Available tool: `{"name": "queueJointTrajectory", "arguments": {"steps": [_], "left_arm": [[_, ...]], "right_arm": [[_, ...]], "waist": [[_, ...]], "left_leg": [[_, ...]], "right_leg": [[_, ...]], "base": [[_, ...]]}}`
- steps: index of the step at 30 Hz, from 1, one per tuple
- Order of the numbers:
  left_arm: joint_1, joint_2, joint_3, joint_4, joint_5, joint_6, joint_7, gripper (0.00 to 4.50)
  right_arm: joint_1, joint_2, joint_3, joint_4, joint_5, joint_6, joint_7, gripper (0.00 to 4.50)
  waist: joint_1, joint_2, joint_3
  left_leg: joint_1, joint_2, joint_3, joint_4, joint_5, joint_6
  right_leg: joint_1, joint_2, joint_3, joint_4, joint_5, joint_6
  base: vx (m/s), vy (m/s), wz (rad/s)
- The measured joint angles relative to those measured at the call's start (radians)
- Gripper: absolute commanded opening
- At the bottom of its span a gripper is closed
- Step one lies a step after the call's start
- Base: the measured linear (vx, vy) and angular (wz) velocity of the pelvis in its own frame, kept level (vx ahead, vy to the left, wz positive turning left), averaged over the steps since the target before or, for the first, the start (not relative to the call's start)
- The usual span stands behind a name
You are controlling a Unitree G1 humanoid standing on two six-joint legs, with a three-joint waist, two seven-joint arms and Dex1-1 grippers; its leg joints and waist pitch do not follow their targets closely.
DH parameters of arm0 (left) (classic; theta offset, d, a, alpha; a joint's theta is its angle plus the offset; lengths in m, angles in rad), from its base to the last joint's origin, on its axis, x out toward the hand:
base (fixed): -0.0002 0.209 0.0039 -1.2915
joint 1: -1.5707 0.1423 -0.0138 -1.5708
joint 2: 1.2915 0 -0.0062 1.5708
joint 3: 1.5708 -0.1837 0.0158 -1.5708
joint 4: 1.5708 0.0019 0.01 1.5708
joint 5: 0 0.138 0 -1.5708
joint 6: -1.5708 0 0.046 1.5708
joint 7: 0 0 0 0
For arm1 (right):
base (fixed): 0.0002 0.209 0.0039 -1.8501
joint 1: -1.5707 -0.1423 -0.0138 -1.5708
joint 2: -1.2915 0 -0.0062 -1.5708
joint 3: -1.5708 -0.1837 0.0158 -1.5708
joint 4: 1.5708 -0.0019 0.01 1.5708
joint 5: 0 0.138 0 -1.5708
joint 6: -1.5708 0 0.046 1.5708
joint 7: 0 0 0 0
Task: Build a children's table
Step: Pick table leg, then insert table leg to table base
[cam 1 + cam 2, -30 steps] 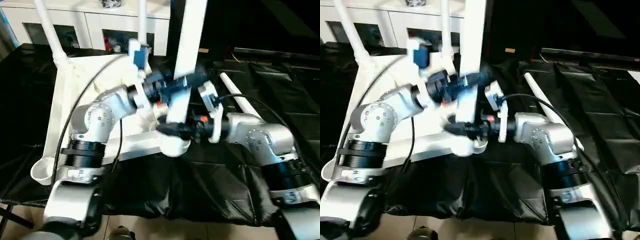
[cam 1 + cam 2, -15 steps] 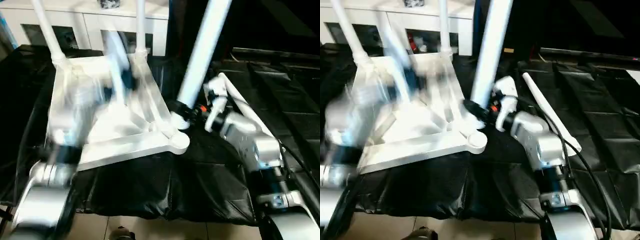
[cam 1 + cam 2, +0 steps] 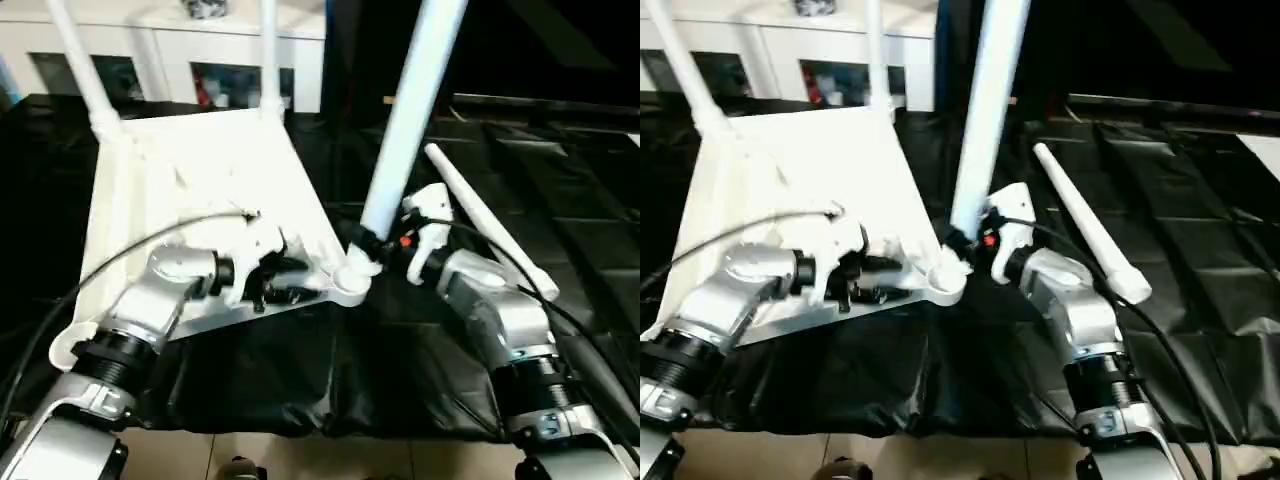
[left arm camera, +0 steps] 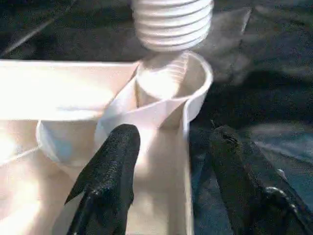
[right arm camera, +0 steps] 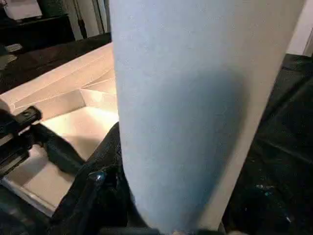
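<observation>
Tabletop [image 3: 190, 170] lay upside down on the black-covered worktop [image 3: 560, 200] in front of you, ribbed underside up, and it serves as the landmark. Two legs [image 3: 75, 55] stood upright in its far corner sockets, in front of the white cabinet [image 3: 150, 50].

Your right claw [image 3: 368, 243] was clamped on the lower part of a third leg [image 3: 410, 110], holding it steeply tilted, its top leaning away from the tabletop. In your left wrist view that leg's threaded end [image 4: 172, 22] hung just above the tabletop's near right corner socket [image 4: 168, 81], apart from it and not yet seated.

Your left claw [image 3: 290, 282] lay low along the tabletop's near edge, pointing at that same socket. Its two black fingers [image 4: 110, 171] stood apart, one over the ribbed underside just inside the rim and the other outside the rim over the black cover; they held nothing that you could see.

A fourth leg [image 3: 490, 240] lay flat on the worktop to the right of the tabletop, beyond your right forearm, well apart from the socket.
</observation>
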Motion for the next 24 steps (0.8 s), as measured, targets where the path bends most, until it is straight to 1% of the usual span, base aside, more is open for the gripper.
{"name": "queueJointTrajectory", "arguments": {"steps": [1, 2, 4, 5, 8, 11, 12, 15, 16, 17, 19, 22, 24], "left_arm": [[0.0, 0.0, 0.0, 0.013, 0.007, -0.004, 0.002, 2.1], [0.0, 0.0, -0.001, 0.024, 0.012, -0.009, 0.003, 2.1], [0.0, 0.0, -0.009, 0.045, 0.025, -0.026, 0.008, 1.84], [0.001, -0.001, -0.012, 0.049, 0.025, -0.033, 0.004, 1.84], [0.001, -0.002, -0.013, 0.054, 0.026, -0.04, -0.005, 1.48], [0.001, 0.0, -0.015, 0.054, 0.025, -0.04, -0.017, 1.39], [0.001, 0.001, -0.015, 0.054, 0.026, -0.039, -0.019, 1.16], [0.001, 0.004, -0.014, 0.055, 0.026, -0.037, -0.032, 1.04], [0.002, 0.005, -0.014, 0.055, 0.026, -0.037, -0.035, 0.89], [0.002, 0.007, -0.014, 0.055, 0.026, -0.037, -0.038, 0.89], [0.002, 0.012, -0.014, 0.054, 0.026, -0.036, -0.045, 0.68], [0.009, 0.016, -0.014, 0.049, 0.025, -0.034, -0.055, 0.58], [0.012, 0.018, -0.014, 0.044, 0.025, -0.034, -0.057, 0.43]], "right_arm": [[0.0, 0.003, 0.001, 0.008, -0.003, -0.005, 0.0, 1.93], [0.0, 0.005, 0.002, 0.015, -0.006, -0.007, 0.001, 1.93], [0.0, 0.007, 0.008, 0.027, -0.01, -0.007, 0.001, 1.93], [0.0, 0.008, 0.008, 0.029, -0.01, -0.007, 0.002, 1.93], [0.0, 0.008, 0.009, 0.036, -0.011, -0.007, 0.007, 1.93], [-0.002, 0.008, 0.009, 0.052, -0.012, -0.007, 0.01, 1.93], [-0.004, 0.009, 0.009, 0.058, -0.012, -0.008, 0.011, 1.93], [-0.009, 0.009, 0.009, 0.069, -0.013, -0.013, 0.012, 1.93], [-0.011, 0.01, 0.009, 0.072, -0.013, -0.015, 0.013, 1.93], [-0.012, 0.01, 0.009, 0.074, -0.014, -0.015, 0.016, 1.93], [-0.013, 0.013, 0.009, 0.076, -0.013, -0.015, 0.022, 1.93], [-0.029, 0.019, 0.009, 0.099, -0.012, -0.016, 0.033, 1.93], [-0.038, 0.02, 0.009, 0.109, -0.012, -0.016, 0.043, 1.93]], "waist": [[-0.001, 0.0, 0.0], [-0.003, 0.0, 0.0], [-0.004, 0.0, 0.0], [-0.003, 0.0, 0.0], [-0.003, 0.0, 0.0], [-0.004, 0.0, 0.0], [-0.004, 0.0, 0.0], [-0.004, 0.0, 0.0], [-0.004, 0.0, 0.0], [-0.004, 0.0, 0.0], [-0.004, 0.0, 0.0], [-0.006, 0.0, 0.0], [-0.007, 0.0, 0.0]], "left_leg": [[0.0, 0.0, 0.0, 0.0, 0.0, 0.0], [0.0, 0.0, 0.0, 0.0, 0.0, 0.0], [0.0, 0.0, 0.0, 0.0, 0.0, 0.0], [-0.001, 0.0, 0.0, 0.0, 0.0, 0.0], [0.0, 0.0, 0.0, 0.0, 0.0, 0.0], [0.0, 0.0, 0.0, 0.0, 0.0, 0.0], [0.0, 0.0, 0.0, 0.0, 0.0, 0.0], [0.0, 0.0, 0.0, 0.0, 0.0, 0.0], [0.0, 0.0, 0.0, 0.0, 0.0, 0.0], [0.0, 0.0, 0.0, 0.0, 0.0, 0.0], [0.0, 0.0, 0.0, 0.0, 0.0, 0.0], [0.0, 0.0, 0.0, 0.0, 0.0, 0.0], [0.0, 0.0, 0.0, 0.0, 0.0, 0.0]], "right_leg": [[0.0, 0.0, 0.0, 0.0, 0.0, 0.0], [0.0, 0.0, 0.0, 0.0, 0.0, 0.0], [0.0, 0.0, 0.0, 0.0, 0.0, 0.0], [0.0, 0.0, 0.0, -0.001, 0.0, 0.0], [0.0, 0.0, 0.0, -0.001, 0.0, 0.0], [0.0, 0.0, 0.0, 0.0, 0.0, 0.0], [0.0, 0.0, 0.0, 0.0, 0.0, 0.0], [0.0, 0.0, 0.0, 0.0, 0.0, -0.001], [0.0, 0.0, 0.0, 0.0, 0.0, -0.001], [0.0, 0.0, 0.0, 0.0, 0.0, -0.001], [0.0, 0.0, 0.0, 0.0, 0.0, -0.001], [0.0, 0.0, 0.0, 0.0, 0.0, -0.001], [0.0, 0.0, 0.0, 0.0, 0.0, -0.001]], "base": [[0.0, 0.0, 0.0], [0.0, 0.0, 0.0], [0.0, 0.0, 0.0], [0.0, 0.0, 0.0], [0.0, 0.0, 0.0], [0.0, 0.0, 0.0], [0.0, 0.0, 0.0], [0.0, 0.0, 0.0], [0.0, 0.0, 0.0], [0.0, 0.0, 0.0], [0.0, 0.0, 0.0], [0.0, 0.0, 0.0], [0.0, 0.0, 0.0]]}}
